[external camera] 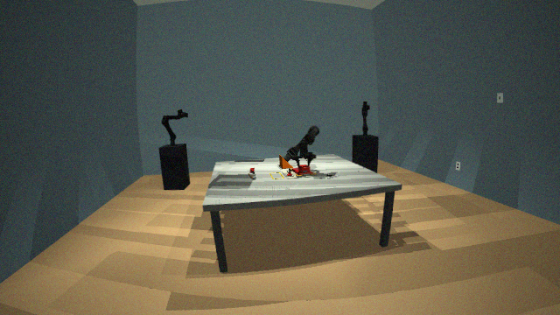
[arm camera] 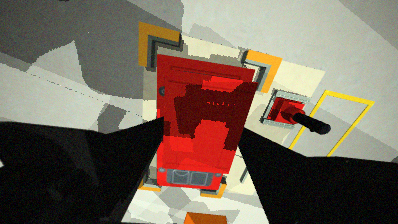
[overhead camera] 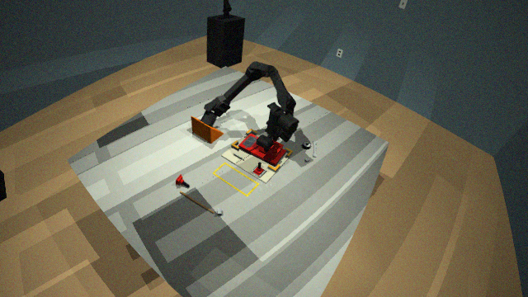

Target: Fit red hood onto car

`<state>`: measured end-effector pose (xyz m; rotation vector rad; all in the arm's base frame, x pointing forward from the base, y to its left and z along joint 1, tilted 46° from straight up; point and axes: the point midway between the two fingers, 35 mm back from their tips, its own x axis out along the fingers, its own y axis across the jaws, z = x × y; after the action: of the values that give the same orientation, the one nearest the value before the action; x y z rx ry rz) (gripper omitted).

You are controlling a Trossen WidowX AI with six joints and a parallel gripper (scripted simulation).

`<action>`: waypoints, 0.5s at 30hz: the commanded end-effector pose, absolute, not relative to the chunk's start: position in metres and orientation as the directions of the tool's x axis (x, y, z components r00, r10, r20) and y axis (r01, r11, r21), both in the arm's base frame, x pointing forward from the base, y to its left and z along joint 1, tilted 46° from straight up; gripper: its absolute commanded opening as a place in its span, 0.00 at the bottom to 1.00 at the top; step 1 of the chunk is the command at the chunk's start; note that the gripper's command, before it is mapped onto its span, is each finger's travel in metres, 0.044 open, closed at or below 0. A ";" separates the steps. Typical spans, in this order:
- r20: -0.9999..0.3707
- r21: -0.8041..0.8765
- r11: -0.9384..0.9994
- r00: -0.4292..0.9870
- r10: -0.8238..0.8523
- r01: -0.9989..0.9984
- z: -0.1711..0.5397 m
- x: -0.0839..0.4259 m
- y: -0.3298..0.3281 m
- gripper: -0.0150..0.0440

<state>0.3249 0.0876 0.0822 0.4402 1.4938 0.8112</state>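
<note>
My gripper points down over the jig and is shut on the hood, one finger at each long side. The red hood lies over the chassis and hides the engine block, the pegs and most of the deck. The chassis shows its end with grey panels beyond the hood. In the wrist view the hood looks slightly turned against it. The jig has orange corner brackets around the chassis. I cannot tell whether the pegs are in the holes or whether the hood is flat.
A red block with a black handle stands beside the chassis. A yellow outline lies beyond it. An orange wedge stands near the arm's base. A hammer, a red part and a wheel lie farther out.
</note>
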 end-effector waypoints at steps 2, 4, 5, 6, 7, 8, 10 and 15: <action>-0.696 0.714 0.671 -0.107 0.710 -0.199 0.082 0.325 0.089 0.25; -0.696 0.714 0.671 -0.107 0.710 -0.199 0.081 0.325 0.090 0.25; -0.696 0.714 0.671 -0.107 0.710 -0.199 0.081 0.325 0.090 0.25; -0.696 0.714 0.671 -0.107 0.710 -0.199 0.081 0.325 0.090 0.25; -0.696 0.714 0.671 -0.107 0.710 -0.199 0.080 0.325 0.090 0.25; -0.696 0.714 0.671 -0.107 0.710 -0.199 0.080 0.325 0.091 0.25; -0.696 0.714 0.671 -0.107 0.710 -0.199 0.080 0.325 0.091 0.25; -0.696 0.714 0.671 -0.107 0.710 -0.199 0.078 0.325 0.093 0.25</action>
<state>0.3244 0.0911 0.0794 0.4449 1.4931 0.8112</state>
